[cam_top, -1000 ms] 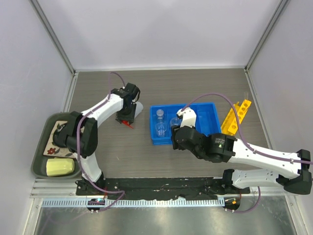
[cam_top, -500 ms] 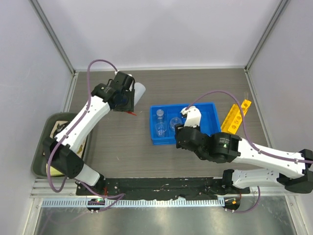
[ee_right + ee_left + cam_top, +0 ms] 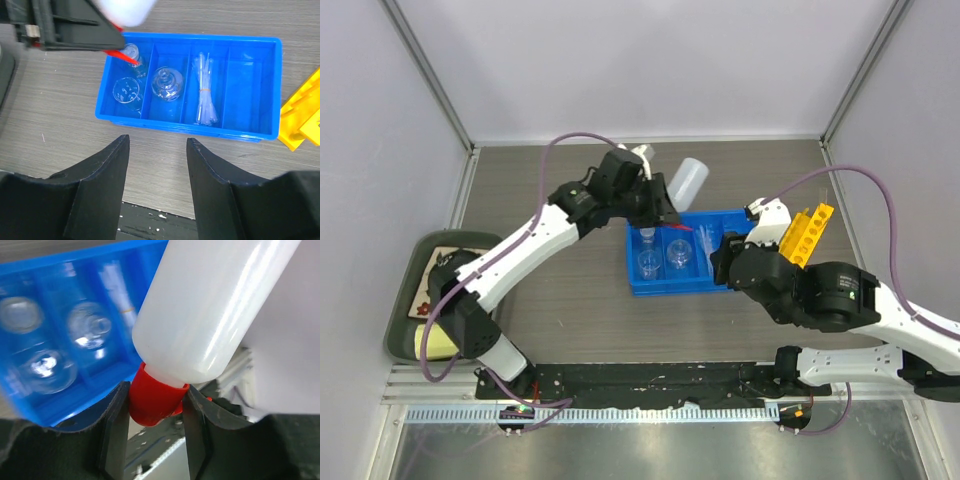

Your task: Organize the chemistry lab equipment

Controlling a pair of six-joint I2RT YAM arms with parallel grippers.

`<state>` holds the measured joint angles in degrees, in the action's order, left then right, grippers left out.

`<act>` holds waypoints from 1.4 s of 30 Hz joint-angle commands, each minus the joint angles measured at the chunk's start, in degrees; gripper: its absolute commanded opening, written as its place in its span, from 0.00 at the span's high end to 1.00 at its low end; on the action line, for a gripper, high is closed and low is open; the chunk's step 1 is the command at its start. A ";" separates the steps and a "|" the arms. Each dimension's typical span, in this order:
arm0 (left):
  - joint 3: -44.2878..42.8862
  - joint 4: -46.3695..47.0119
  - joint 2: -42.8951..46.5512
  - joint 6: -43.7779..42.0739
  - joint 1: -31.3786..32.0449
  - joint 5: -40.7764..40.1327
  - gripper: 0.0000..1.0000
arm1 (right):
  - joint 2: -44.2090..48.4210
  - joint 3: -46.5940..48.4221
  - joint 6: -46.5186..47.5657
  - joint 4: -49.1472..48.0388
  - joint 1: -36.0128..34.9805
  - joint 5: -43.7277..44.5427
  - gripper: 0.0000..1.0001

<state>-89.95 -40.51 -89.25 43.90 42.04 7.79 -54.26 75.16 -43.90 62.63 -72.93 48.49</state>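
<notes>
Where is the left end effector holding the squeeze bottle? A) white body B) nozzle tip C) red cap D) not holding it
C: in the left wrist view the left end effector pinches the bottle at its red cap, with the white body sticking out beyond the fingers.

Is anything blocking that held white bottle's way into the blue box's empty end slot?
The empty end compartment of the blue bin holds nothing. The left gripper holds the squeeze bottle above it. Only the right gripper, open near the bin's front edge, might crowd it.
</notes>
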 commanded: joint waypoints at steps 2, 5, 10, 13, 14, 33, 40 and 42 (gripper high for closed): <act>1.27 29.90 -5.22 15.06 5.58 9.17 0.79 | 0.99 4.30 -2.42 4.69 -0.29 3.63 0.46; 3.29 40.82 -7.42 21.65 7.26 9.70 0.78 | 1.96 4.47 -2.59 5.39 -0.29 3.54 0.46; 5.58 54.29 -13.22 29.91 9.02 9.44 0.78 | 2.93 5.96 -2.33 6.54 -0.20 4.15 0.46; 5.14 59.40 -16.20 31.59 10.34 7.51 0.78 | 2.49 8.07 -1.89 7.85 -0.29 4.60 0.46; 5.05 61.50 -16.82 32.56 11.04 6.89 0.78 | 2.41 8.69 -1.63 8.29 -0.29 4.77 0.46; 14.01 75.57 -21.49 45.65 18.77 -13.59 0.77 | 3.99 8.25 -1.63 9.88 -0.29 5.12 0.45; 15.33 82.60 -24.82 52.59 21.32 -15.96 0.77 | 4.77 7.99 -1.45 9.61 -0.29 4.86 0.45; 15.60 83.75 -25.62 55.23 21.68 -16.32 0.78 | 4.95 7.90 -1.36 9.70 -0.38 4.77 0.45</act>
<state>-74.74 36.03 -113.14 93.36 62.96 -5.34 -50.17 83.20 -44.95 72.55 -72.93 51.79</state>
